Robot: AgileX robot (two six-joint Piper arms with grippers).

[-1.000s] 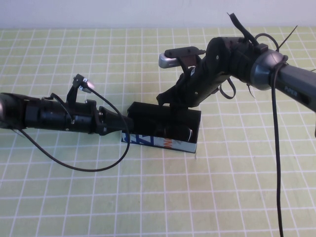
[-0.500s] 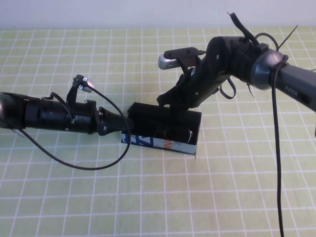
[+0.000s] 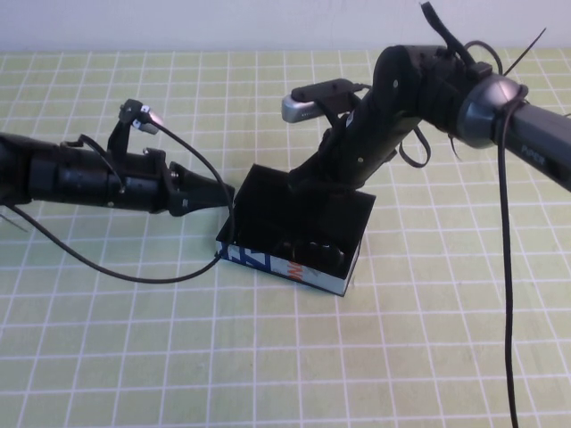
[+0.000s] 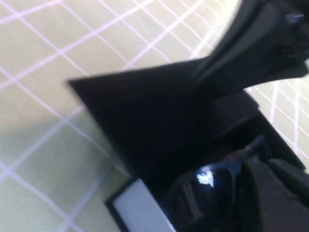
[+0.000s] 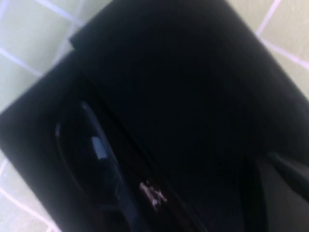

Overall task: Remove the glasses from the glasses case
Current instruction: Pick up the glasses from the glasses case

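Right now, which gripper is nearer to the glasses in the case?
The right. The right gripper is shut on the open lid of the case, just behind the glasses. The left gripper sits at the case's left end, a little farther away.

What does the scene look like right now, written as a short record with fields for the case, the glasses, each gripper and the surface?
case: glasses case, lid raised, printed side toward the camera
glasses: glasses lying inside the case
left gripper: left gripper at the case's left end, by the lid's edge
right gripper: right gripper shut, at the lid's far edge
surface: green gridded mat
task stage: glasses not yet out
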